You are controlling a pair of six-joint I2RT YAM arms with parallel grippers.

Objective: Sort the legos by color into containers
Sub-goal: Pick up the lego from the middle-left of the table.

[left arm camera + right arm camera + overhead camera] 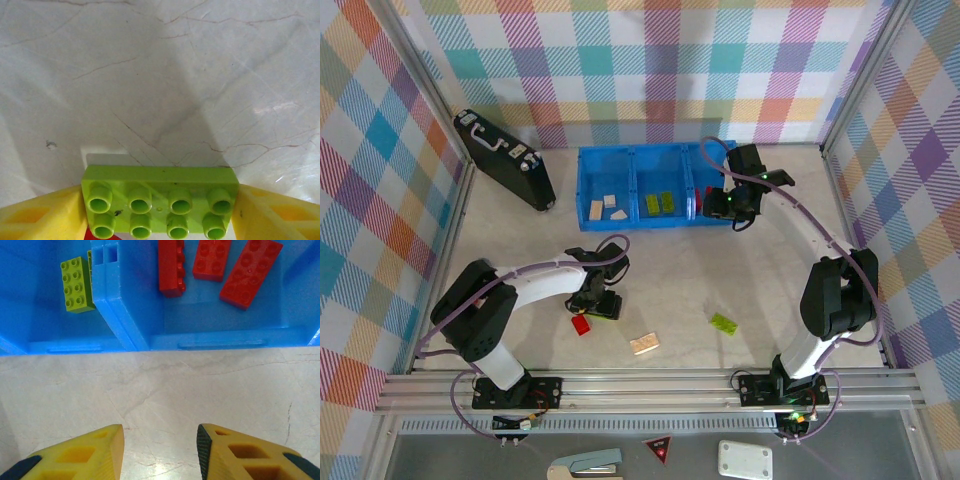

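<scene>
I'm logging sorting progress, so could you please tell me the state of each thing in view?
Left gripper: shut on the held green lego.
Right gripper: open, empty.
Blue bin: open-topped, holding sorted legos, with cream, green and red in separate compartments.
Red lego: loose on the table.
Cream lego: loose on the table.
Loose green lego: on the table.
Black briefcase: shut.

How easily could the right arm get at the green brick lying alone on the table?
Probably easily. The green brick lies on bare table on that arm's side, nothing beside or over it, and the right hand is open and empty, up by the blue bin.
</scene>
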